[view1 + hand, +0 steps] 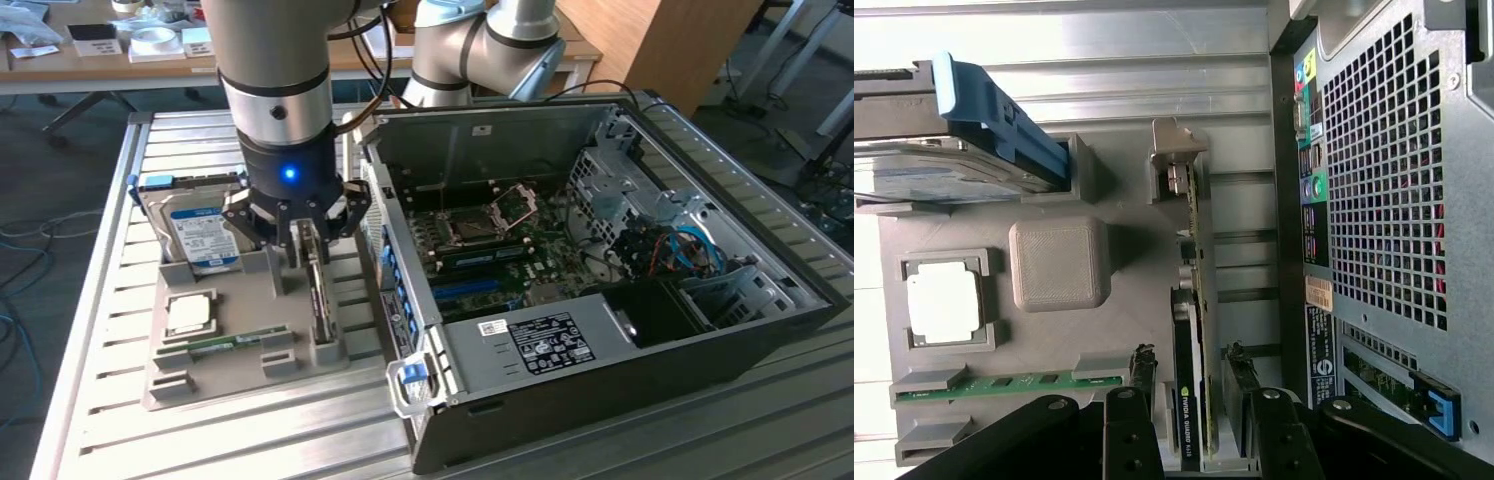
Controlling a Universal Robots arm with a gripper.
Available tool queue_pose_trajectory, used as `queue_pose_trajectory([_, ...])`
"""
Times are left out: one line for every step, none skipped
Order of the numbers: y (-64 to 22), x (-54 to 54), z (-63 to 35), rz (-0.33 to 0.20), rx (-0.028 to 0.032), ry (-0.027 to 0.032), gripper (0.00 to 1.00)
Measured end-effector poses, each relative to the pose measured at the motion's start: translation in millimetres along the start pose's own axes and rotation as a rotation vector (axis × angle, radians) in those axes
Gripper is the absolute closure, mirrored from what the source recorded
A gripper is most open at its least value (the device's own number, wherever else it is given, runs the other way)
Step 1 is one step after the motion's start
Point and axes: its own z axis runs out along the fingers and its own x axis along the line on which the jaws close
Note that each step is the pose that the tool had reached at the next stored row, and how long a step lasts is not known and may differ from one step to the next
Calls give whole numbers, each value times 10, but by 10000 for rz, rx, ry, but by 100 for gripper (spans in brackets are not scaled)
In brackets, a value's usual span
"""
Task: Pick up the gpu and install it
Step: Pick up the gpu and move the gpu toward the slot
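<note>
The gpu [320, 300] stands on its long edge in a slot of the grey holder [220, 385], beside the open computer case [747, 300]. My gripper [310, 238] hangs straight over the card's upper end, one finger on each side. In the wrist view the gpu [1194, 240] runs edge-on between the fingers [1142, 365], and a narrow gap shows on both sides of the card. The gripper [1191, 368] is open, straddling the card without clamping it.
On the holder also sit a silver hard drive [200, 235] with a blue bracket, a square processor [191, 313] and a green memory stick [227, 343]. The case wall [1384, 200] lies close beside the card. The motherboard [494, 250] lies exposed inside the case.
</note>
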Motion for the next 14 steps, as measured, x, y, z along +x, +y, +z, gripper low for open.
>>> queue_pose_trajectory([0,0,5,0,-3,-2,58])
queue_pose_trajectory([0,0,14,0,-5,-4,58])
queue_pose_trajectory([-1,0,23,0,-2,-1,58])
queue_pose_trajectory([-1,1,32,0,0,0,58])
queue_pose_trajectory([-2,1,40,-1,-1,-1,58])
queue_pose_trajectory([-2,1,40,0,0,1,58])
queue_pose_trajectory([-2,1,40,0,1,0,58])
queue_pose_trajectory([-2,1,39,0,1,1,58])
queue_pose_trajectory([-2,1,40,0,0,1,58])
queue_pose_trajectory([-2,1,40,0,0,0,58])
queue_pose_trajectory([-2,1,40,0,0,0,58])
queue_pose_trajectory([-2,1,40,0,0,1,58])
queue_pose_trajectory([-2,1,40,0,0,0,58])
queue_pose_trajectory([-2,1,40,1,0,0,58])
